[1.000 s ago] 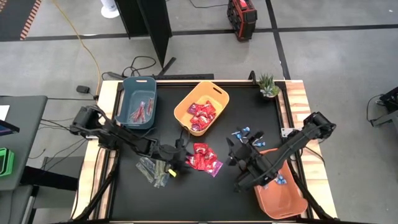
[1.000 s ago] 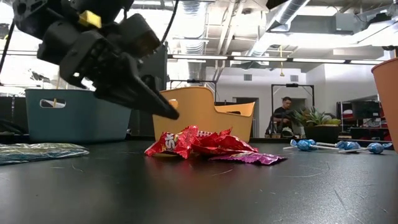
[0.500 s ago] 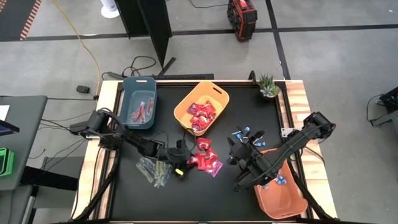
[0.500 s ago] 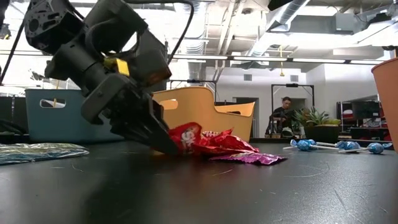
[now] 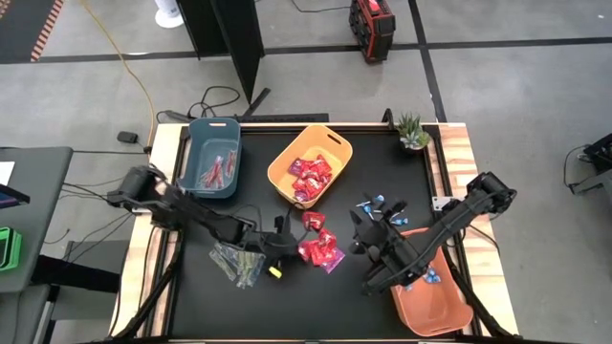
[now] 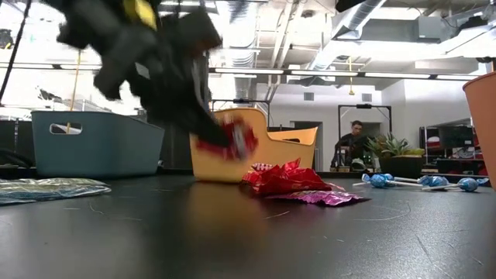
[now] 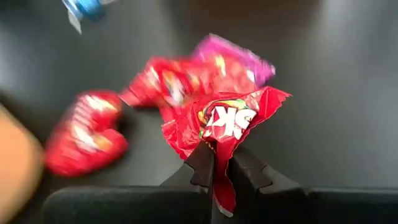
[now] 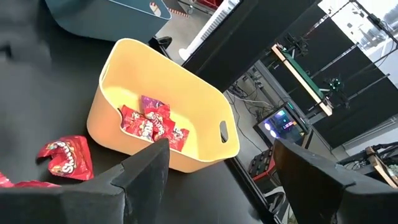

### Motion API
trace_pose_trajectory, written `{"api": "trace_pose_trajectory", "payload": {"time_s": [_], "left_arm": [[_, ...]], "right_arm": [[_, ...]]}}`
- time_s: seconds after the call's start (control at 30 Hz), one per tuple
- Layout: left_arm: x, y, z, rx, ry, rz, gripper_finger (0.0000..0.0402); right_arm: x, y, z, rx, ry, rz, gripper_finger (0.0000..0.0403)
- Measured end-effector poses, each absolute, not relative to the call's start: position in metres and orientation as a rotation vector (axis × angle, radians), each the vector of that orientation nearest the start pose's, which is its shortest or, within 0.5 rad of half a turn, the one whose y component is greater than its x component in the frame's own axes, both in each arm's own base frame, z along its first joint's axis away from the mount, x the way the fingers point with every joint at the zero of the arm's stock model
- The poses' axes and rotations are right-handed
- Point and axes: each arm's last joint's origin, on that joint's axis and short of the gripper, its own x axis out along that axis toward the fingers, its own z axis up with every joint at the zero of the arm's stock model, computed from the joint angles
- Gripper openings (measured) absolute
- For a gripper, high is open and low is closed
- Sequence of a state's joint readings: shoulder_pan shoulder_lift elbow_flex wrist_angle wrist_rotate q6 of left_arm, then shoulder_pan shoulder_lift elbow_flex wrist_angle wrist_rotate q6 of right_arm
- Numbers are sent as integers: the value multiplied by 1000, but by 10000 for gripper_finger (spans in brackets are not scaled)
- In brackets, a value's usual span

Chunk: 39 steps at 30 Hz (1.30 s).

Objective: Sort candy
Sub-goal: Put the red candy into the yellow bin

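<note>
My left gripper [image 5: 290, 241] [image 7: 221, 168] is shut on a shiny red candy packet [image 7: 227, 121] [image 6: 236, 139], which it holds above the table in front of the yellow bin [image 6: 271, 139]. More red and magenta packets [image 5: 320, 251] lie in a pile just beyond it, and one lone packet [image 5: 311, 220] lies nearer the yellow bin [image 5: 311, 164]. Blue lollipops [image 5: 376, 204] lie at the right, and clear green stick packets [image 5: 237, 263] at the left. My right gripper [image 8: 227, 180] hangs open above the table, right of the pile, holding nothing. My left gripper pinches the red packet by one crumpled edge [image 7: 222, 155] between its two fingers [image 7: 202, 165]. The fingers slant down from the table's left. The packet stands out past the fingertips, lifted clear of the table and the pile.
A blue bin [image 5: 212, 158] with stick packets stands at the back left. The yellow bin holds red packets, and an orange bin [image 5: 430, 296] with lollipops stands at the front right. A small potted plant [image 5: 413, 132] is at the far right corner. A person [image 6: 356, 143] is in the room behind.
My left gripper has moved right into the near edge of the red pile, dipped down and shut on one packet. It has then risen with the packet, which now hangs clear of the table. The remaining pile has shifted a little to the right.
</note>
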<state>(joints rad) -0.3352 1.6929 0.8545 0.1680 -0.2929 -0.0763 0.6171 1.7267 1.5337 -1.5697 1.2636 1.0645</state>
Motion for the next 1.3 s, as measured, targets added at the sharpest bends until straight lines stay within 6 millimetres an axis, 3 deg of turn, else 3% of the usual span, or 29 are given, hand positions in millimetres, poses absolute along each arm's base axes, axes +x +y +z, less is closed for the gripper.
{"api": "trace_pose_trajectory", "payload": {"time_s": [0.17,0.33,0.57,0.8,1.1,1.3], "left_arm": [[304,-98,216,274,511,136,17],[298,-61,247,308,434,367,16],[304,-1,251,209,429,568,20],[307,37,256,53,349,516,20],[306,53,256,-32,327,512,52],[305,54,252,-47,364,524,154]], "right_arm": [[258,151,301,-492,610,-853,301],[259,151,301,-494,609,-855,301],[259,151,301,-493,608,-853,301],[259,151,301,-491,607,-854,301],[259,151,301,-491,608,-854,301],[259,151,301,-491,608,-854,302]]}}
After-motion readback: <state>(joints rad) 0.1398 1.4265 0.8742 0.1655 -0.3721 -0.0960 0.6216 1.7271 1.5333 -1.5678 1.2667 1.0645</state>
